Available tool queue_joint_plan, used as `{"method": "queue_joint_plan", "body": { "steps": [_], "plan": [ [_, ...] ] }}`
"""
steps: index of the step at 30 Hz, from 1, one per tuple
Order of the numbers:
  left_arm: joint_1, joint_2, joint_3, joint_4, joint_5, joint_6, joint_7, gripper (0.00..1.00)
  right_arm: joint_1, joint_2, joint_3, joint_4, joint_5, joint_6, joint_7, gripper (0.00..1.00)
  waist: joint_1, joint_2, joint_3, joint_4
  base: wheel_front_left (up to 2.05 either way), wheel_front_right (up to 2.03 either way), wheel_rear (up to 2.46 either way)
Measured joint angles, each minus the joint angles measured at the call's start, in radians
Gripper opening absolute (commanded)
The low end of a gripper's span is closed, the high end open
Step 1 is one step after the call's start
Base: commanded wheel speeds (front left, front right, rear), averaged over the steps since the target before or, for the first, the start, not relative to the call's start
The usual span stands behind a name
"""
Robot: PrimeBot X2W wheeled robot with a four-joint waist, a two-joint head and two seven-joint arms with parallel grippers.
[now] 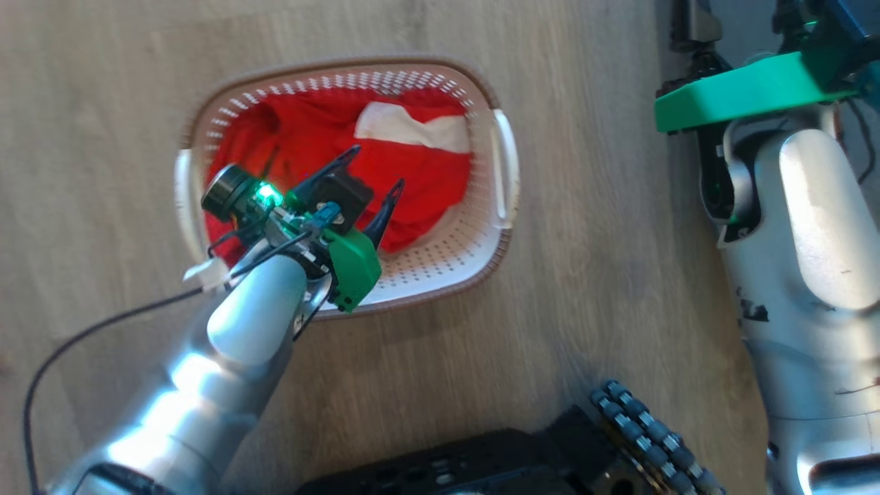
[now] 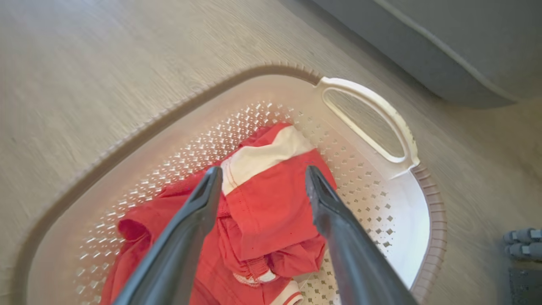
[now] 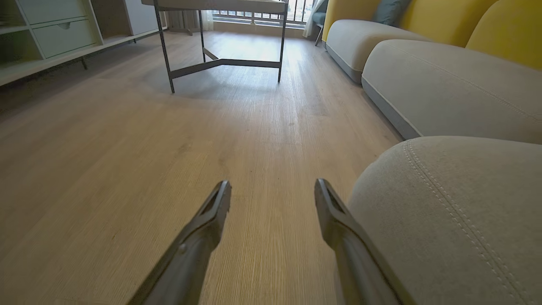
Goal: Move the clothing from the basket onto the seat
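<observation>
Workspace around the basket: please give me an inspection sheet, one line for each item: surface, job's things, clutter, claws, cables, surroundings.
Surface: pale wood-look floor; the basket stands on it.
Job's things: red clothing with a white panel lies in the basket; the grey seat bears no clothing where visible.
Clutter: nothing seen.
Claws: left claw open over the clothing, contact unclear; right claw open and empty, over the floor beside the seat.
Cables: a black cable loops from the left forearm.
Surroundings: metal-legged table, shelf unit, yellow sofa backs.
</observation>
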Motion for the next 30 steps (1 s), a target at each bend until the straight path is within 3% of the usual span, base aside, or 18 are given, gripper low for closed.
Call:
{"method": "queue_joint_plan", "body": {
  "steps": [8, 19, 25, 30],
  "plan": [
    [-0.120, 0.023, -0.112, 0.164, 0.000, 0.000, -0.001, 1.00, -0.014, 0.010, 0.026, -0.037, 0.025, 0.000, -0.006, 1.00, 0.0000, 0.0000, 0.072, -0.083, 0.00, 0.00, 0.00],
    [-0.218, 0.066, -0.137, 0.313, 0.024, 0.003, -0.001, 1.00, -0.055, 0.015, 0.084, -0.117, 0.117, 0.000, -0.006, 1.00, 0.0000, 0.0000, 0.171, -0.167, 0.00, 0.00, 0.00],
    [-0.251, 0.092, -0.139, 0.348, 0.028, 0.043, -0.001, 1.00, -0.082, 0.017, 0.094, -0.138, 0.132, 0.000, -0.006, 1.00, 0.0000, 0.0000, 0.209, -0.196, 0.00, 0.00, 0.00],
    [-0.256, 0.091, -0.142, 0.401, 0.027, 0.046, -0.001, 1.00, -0.079, 0.017, 0.092, -0.145, 0.132, 0.000, -0.006, 1.00, 0.0000, 0.0001, 0.211, -0.199, 0.00, 0.00, 0.00]
  ]
}}
